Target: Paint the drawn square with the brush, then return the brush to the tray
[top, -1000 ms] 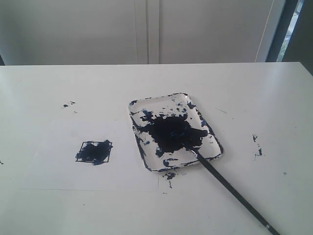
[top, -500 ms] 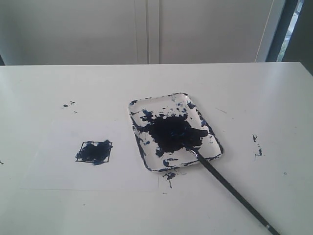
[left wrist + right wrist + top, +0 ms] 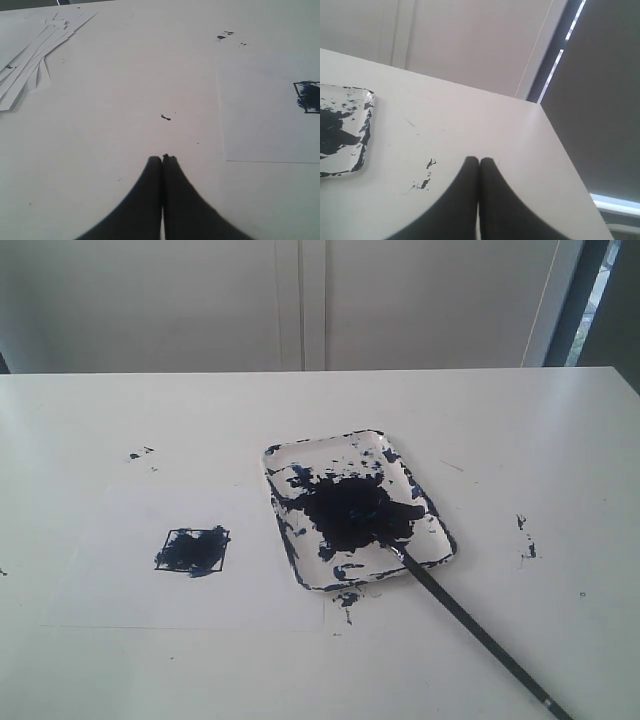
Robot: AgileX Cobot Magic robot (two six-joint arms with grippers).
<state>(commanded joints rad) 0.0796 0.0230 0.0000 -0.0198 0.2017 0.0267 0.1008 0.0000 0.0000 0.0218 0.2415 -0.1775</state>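
Currently the left gripper [image 3: 162, 160] is angled down at the table [image 3: 100, 130] and the right gripper [image 3: 479, 161] toward its far corner, each with jaws pressed together on nothing. Well apart from the right gripper, the tray [image 3: 330, 452] is blotched with dark paint [image 3: 350, 510], the brush [image 3: 470, 624] tip laid in it; the smeared square [image 3: 192, 550] is seen well ahead of the left gripper.

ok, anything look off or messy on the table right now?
Yes. The brush lies only tip-in on the tray, its handle hanging out over the rim onto the table. Paint drips sit just outside the tray's near edge, with more smears to its right. The drawn square is filled unevenly, with paint crossing its outline.
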